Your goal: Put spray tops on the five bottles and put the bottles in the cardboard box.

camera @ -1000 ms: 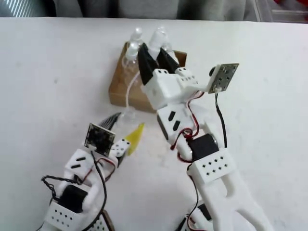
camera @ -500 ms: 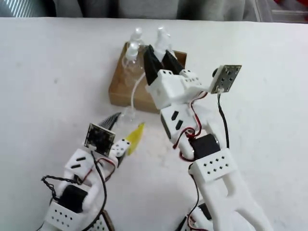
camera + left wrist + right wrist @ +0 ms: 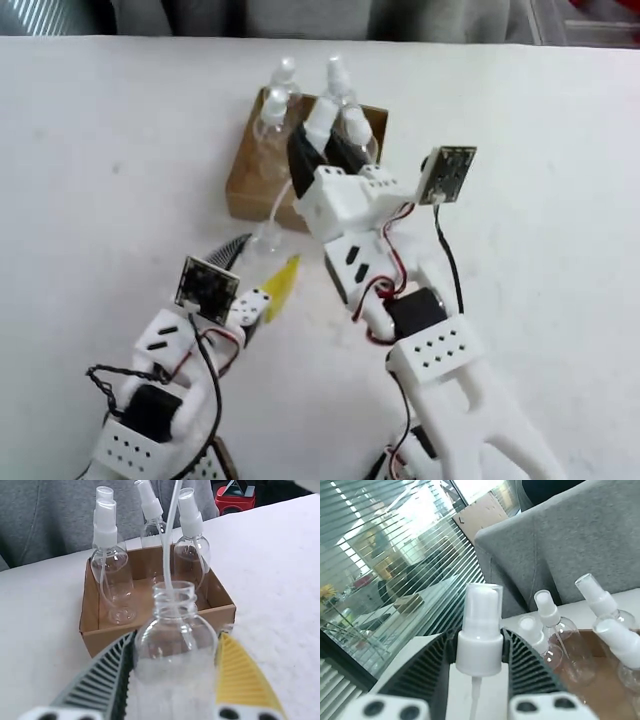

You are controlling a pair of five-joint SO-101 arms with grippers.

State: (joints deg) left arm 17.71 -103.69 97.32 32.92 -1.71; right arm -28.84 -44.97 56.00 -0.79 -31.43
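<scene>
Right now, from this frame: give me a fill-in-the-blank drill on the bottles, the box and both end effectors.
1. The cardboard box holds ____ capped bottles.
2. The right end effector is shut on a ____.
3. Its thin tube dips into the uncapped bottle held by the left end effector, which has one dark finger and one ____ finger.
Missing words: four; spray top; yellow.

White plastic arm shells (image 3: pixel 440 352) seen, red and black cables (image 3: pixel 445 250) attached; right gripper (image 3: pixel 480 635) black-ribbed, left gripper (image 3: pixel 176 636) grey and yellow.
</scene>
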